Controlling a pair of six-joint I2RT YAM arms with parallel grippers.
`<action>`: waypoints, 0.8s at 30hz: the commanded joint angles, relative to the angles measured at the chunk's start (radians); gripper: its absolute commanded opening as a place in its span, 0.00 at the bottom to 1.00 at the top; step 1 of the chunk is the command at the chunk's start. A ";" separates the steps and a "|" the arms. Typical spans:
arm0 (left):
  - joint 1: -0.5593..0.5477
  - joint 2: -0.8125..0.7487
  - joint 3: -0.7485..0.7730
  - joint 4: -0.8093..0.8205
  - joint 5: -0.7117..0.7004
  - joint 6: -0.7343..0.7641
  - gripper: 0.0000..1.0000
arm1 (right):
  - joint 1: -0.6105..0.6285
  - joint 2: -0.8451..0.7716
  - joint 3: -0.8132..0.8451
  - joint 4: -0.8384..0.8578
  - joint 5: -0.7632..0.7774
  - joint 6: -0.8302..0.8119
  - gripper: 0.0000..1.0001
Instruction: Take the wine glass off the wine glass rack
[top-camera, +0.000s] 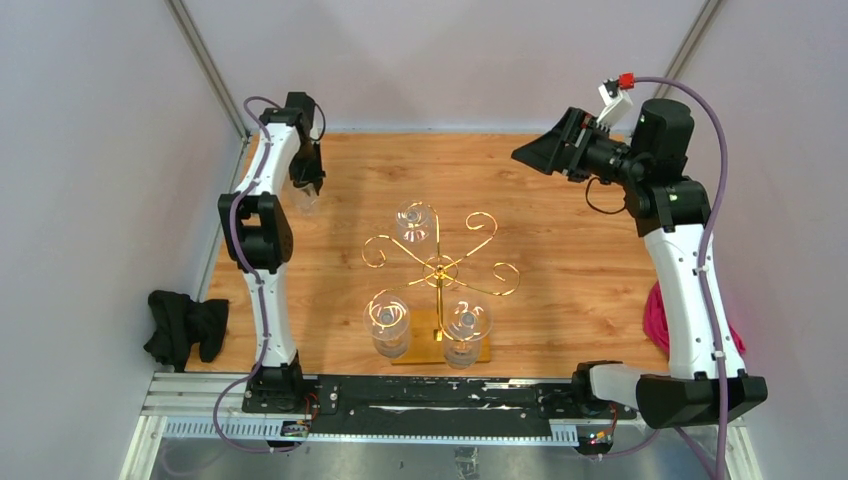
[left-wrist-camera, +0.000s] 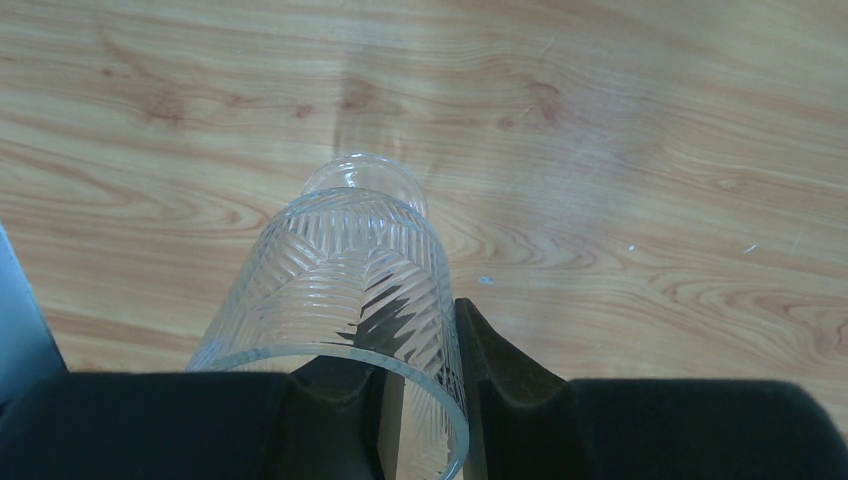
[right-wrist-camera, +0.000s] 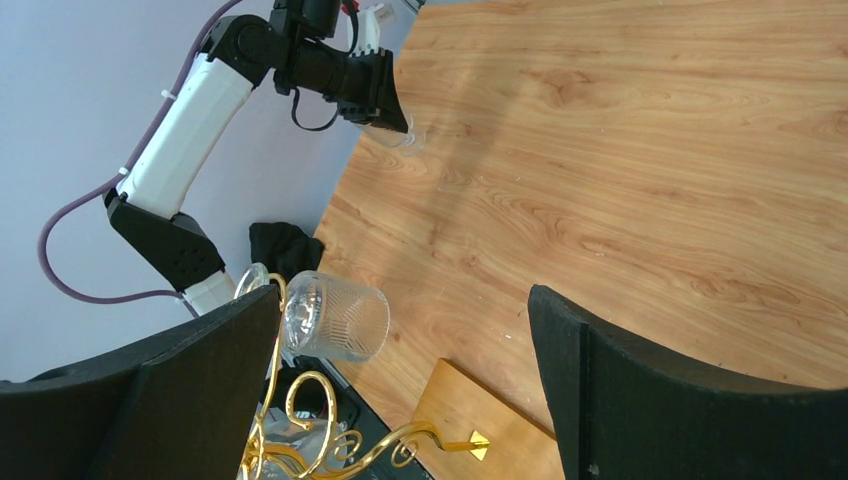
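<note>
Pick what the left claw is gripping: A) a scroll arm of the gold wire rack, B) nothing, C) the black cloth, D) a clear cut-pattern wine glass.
D: the left claw is pinched on the rim of the clear cut-pattern wine glass, well away from the gold wire rack.

gold wine glass rack (top-camera: 440, 268) upright — three glasses (top-camera: 387, 318) hang; wine glass (left-wrist-camera: 340, 290) far-left
</note>
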 joint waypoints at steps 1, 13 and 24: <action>0.008 0.014 0.054 0.012 0.040 0.012 0.00 | -0.014 -0.017 -0.035 0.006 0.001 -0.020 0.99; 0.008 0.008 -0.080 0.097 0.067 -0.025 0.13 | -0.013 -0.033 -0.086 0.031 -0.005 -0.016 0.99; 0.008 -0.048 -0.170 0.133 0.044 -0.034 0.33 | -0.014 -0.044 -0.106 0.043 -0.009 -0.012 0.99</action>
